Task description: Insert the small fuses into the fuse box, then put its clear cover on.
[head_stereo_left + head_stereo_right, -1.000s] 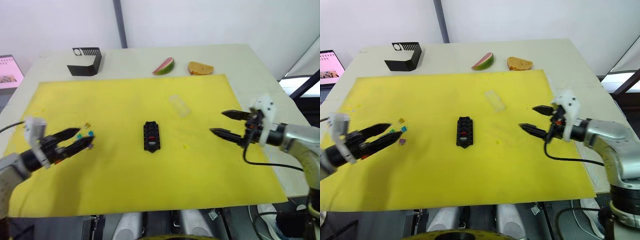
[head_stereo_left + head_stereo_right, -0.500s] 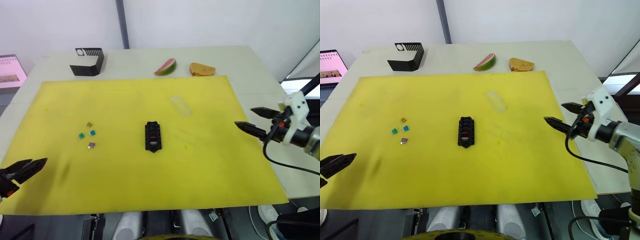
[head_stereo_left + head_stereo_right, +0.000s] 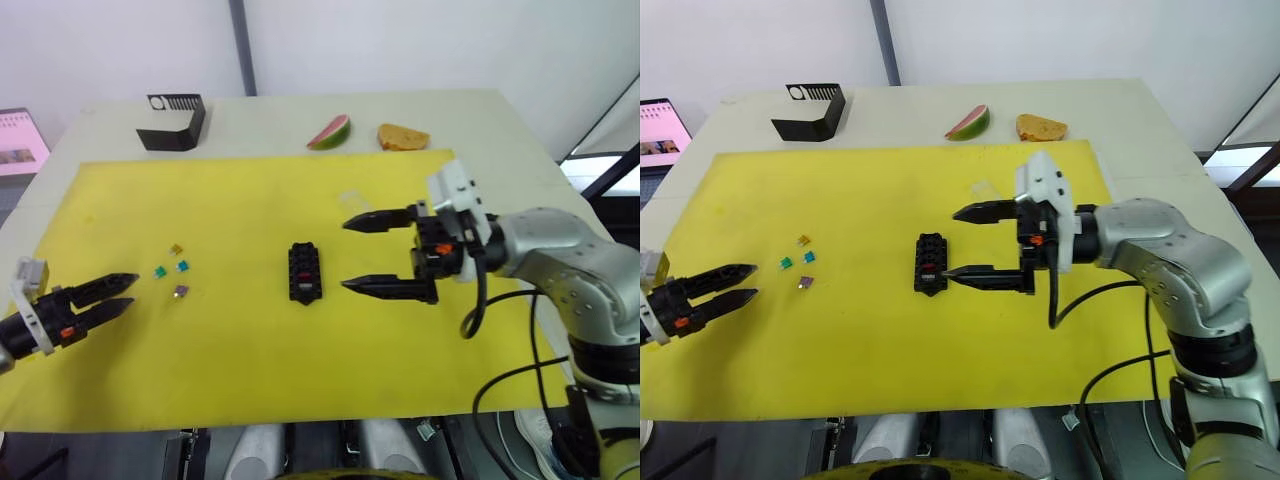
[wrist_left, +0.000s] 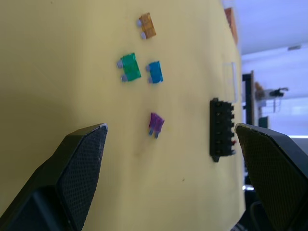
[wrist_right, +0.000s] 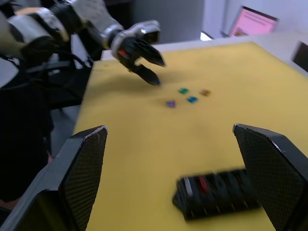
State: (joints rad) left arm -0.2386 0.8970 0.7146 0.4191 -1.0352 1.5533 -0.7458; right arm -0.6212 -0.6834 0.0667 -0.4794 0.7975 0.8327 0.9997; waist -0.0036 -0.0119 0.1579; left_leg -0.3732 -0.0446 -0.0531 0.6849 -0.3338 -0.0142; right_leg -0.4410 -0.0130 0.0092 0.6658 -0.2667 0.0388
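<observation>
1. Moved since 0.5 s ago: right tool (image 3: pixel 965 243) now over the yellow mat (image 3: pixel 250 370) just right of the fuse box (image 3: pixel 304 271), from a position past the mat's right edge; left tool (image 3: pixel 118 294) further onto the mat at its near left.
2. Left tool: fingers wide apart, empty, hovering over the mat, pointing toward the loose fuses.
3. Right tool: fingers wide apart, empty, one finger in front of the fuse box's right side, the other farther back.
4. Small fuses, loose on the mat between left tool and fuse box: purple fuse (image 4: pixel 156 123) nearest, green fuse (image 4: pixel 129 67) and teal fuse (image 4: pixel 154 71) side by side beyond it, amber fuse (image 4: pixel 147 25) farthest.
5. Fuse box: mid-mat, long axis running near to far, a red fuse (image 3: pixel 304 287) seated in a slot near its front end.
6. Clear cover (image 3: pixel 350 199): on the mat beyond the right tool, barely visible.
7. Far on the table (image 3: pixel 480 110), off the mat: black holder (image 3: pixel 172 123) at left, watermelon slice (image 3: pixel 329 132) and bread piece (image 3: pixel 402 137) at centre-right.
</observation>
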